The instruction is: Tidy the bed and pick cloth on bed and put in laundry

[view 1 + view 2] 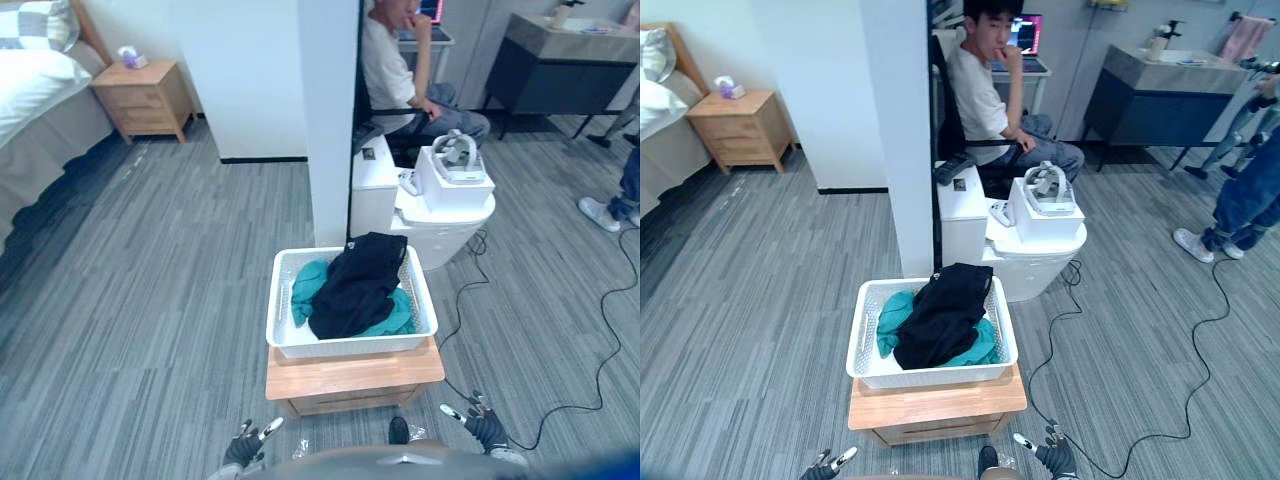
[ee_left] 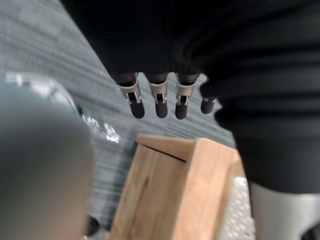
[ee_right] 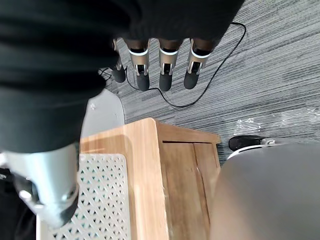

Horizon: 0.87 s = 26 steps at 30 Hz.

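Observation:
A white laundry basket (image 1: 283, 330) stands on a low wooden cabinet (image 1: 350, 375) right in front of me. A black cloth (image 1: 358, 285) lies in it on top of a teal cloth (image 1: 310, 278). My left hand (image 1: 248, 445) hangs low beside the cabinet's left front, fingers (image 2: 159, 102) straight and holding nothing. My right hand (image 1: 484, 424) hangs low at the cabinet's right, fingers (image 3: 166, 76) straight and empty too. The bed (image 1: 35, 95) with white bedding stands far off at the upper left.
A white pillar (image 1: 325, 120) rises just behind the basket. A white pedestal table (image 1: 440, 215) with a headset stands right of it, and a seated person (image 1: 400, 75) is behind. A wooden nightstand (image 1: 145, 98) stands by the bed. Another person's legs (image 1: 1230, 205) stand at far right.

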Motion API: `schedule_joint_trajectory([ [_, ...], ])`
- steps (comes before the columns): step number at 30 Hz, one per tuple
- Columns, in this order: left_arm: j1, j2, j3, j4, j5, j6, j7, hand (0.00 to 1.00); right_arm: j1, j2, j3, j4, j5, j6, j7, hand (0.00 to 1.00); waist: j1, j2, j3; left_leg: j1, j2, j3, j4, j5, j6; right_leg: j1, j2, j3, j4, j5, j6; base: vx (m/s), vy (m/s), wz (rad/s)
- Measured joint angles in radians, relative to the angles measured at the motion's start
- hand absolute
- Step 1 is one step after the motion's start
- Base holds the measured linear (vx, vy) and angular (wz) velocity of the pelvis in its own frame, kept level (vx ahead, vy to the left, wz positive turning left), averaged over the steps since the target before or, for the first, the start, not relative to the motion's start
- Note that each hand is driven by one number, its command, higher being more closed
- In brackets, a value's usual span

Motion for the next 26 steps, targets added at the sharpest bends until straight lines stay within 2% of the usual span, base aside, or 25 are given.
schedule_joint_trajectory([
  [2, -0.007, -0.003, 0.018, 0.015, 0.005, -0.003, -0.011, 0.0, -0.008, 0.003, -0.008, 0.011, 0.0, -0.007, 0.015, 0.0, 0.004, -0.001, 0.003, -0.007, 0.017, 0.008, 0.049, -0.007, -0.01, 0.004, 0.008, 0.0, 0.0, -0.022, -0.007, 0.02, -0.061, -0.24],
  [3, -0.006, -0.005, 0.042, 0.016, 0.005, -0.01, -0.021, 0.0, -0.01, 0.004, -0.003, 0.028, -0.002, -0.008, 0.019, 0.0, 0.01, -0.013, 0.005, -0.03, 0.029, 0.0, 0.123, -0.008, -0.011, 0.005, 0.003, -0.002, 0.0, -0.024, -0.01, 0.03, -0.118, -0.36],
  [5, -0.006, -0.006, 0.044, 0.017, 0.004, -0.041, -0.028, 0.0, -0.024, -0.006, 0.025, 0.031, -0.03, -0.015, 0.029, 0.0, 0.013, -0.018, 0.012, -0.095, 0.049, -0.08, 0.274, -0.001, 0.0, 0.003, -0.009, 0.001, 0.001, -0.025, -0.011, 0.05, -0.138, -0.3],
  [6, -0.007, -0.006, 0.043, 0.015, 0.0, -0.053, -0.032, 0.0, -0.026, -0.007, 0.04, 0.032, -0.036, -0.017, 0.035, 0.0, 0.018, -0.021, 0.02, -0.13, 0.048, -0.142, 0.342, 0.006, 0.019, 0.008, -0.021, 0.013, 0.001, -0.024, -0.015, 0.07, -0.051, -0.33],
  [7, -0.013, -0.012, 0.038, 0.015, -0.016, -0.068, -0.036, 0.0, -0.038, -0.025, 0.046, 0.032, -0.044, -0.021, 0.036, 0.0, 0.031, -0.022, 0.034, -0.148, 0.009, -0.235, 0.309, -0.042, 0.036, 0.013, -0.035, 0.049, 0.001, -0.016, -0.029, 0.04, -0.012, -0.39],
  [8, -0.016, -0.023, 0.03, 0.011, -0.027, -0.072, -0.041, 0.0, -0.042, -0.038, 0.046, 0.033, -0.047, -0.022, 0.036, 0.0, 0.034, -0.007, 0.041, -0.144, -0.016, -0.268, 0.245, -0.051, 0.051, 0.012, -0.035, 0.058, 0.001, -0.012, -0.029, -0.01, 0.041, -0.36],
  [9, -0.019, -0.048, 0.004, 0.01, -0.035, -0.078, -0.043, 0.0, -0.047, -0.066, 0.046, 0.029, -0.047, -0.023, 0.038, 0.0, 0.028, 0.038, 0.055, -0.137, -0.039, -0.295, 0.111, -0.008, 0.081, 0.01, -0.021, 0.055, 0.0, -0.01, -0.022, -0.05, 0.033, -0.31],
  [10, -0.026, -0.054, -0.014, 0.012, -0.057, -0.081, -0.045, 0.0, -0.061, -0.076, 0.049, 0.038, -0.047, -0.019, 0.041, 0.0, 0.035, 0.053, 0.064, -0.123, -0.042, -0.283, 0.075, -0.003, 0.06, 0.012, -0.009, 0.059, 0.0, -0.012, -0.008, -0.03, 0.032, -0.14],
  [11, -0.033, -0.052, -0.015, 0.012, -0.059, -0.081, -0.043, 0.0, -0.061, -0.074, 0.051, 0.032, -0.046, -0.02, 0.043, 0.0, 0.032, 0.052, 0.065, -0.128, -0.042, -0.284, 0.067, -0.005, 0.058, 0.014, -0.01, 0.053, 0.0, -0.014, -0.005, -0.02, 0.035, -0.03],
  [13, -0.04, -0.04, -0.033, 0.011, -0.075, -0.088, -0.04, 0.0, -0.061, -0.059, 0.055, 0.031, -0.046, -0.025, 0.054, 0.0, 0.033, 0.027, 0.062, -0.121, -0.041, -0.286, 0.056, -0.017, 0.053, 0.016, -0.009, 0.046, 0.0, -0.016, -0.006, 0.01, 0.024, 0.08],
  [15, -0.045, -0.029, -0.044, 0.012, -0.074, -0.09, -0.04, 0.0, -0.064, -0.048, 0.059, 0.032, -0.046, -0.041, 0.059, 0.0, 0.035, 0.013, 0.062, -0.118, -0.04, -0.288, 0.043, -0.013, 0.052, 0.016, -0.007, 0.044, 0.0, -0.018, -0.007, 0.06, 0.013, -0.01],
  [23, -0.058, -0.025, -0.044, 0.043, -0.072, -0.11, -0.036, 0.0, -0.066, -0.045, 0.059, 0.05, -0.033, -0.097, 0.127, 0.0, 0.033, 0.011, 0.063, -0.082, -0.03, -0.296, 0.01, 0.003, 0.045, 0.032, 0.001, -0.006, 0.0, -0.014, -0.003, 0.07, 0.019, 0.04],
  [26, -0.059, -0.025, -0.035, 0.046, -0.071, -0.112, -0.028, 0.0, -0.068, -0.042, 0.059, 0.054, -0.026, -0.097, 0.131, 0.0, 0.034, 0.007, 0.065, -0.081, -0.033, -0.313, 0.008, 0.003, 0.044, 0.039, 0.0, -0.03, 0.0, -0.014, -0.002, 0.0, 0.003, 0.11],
])
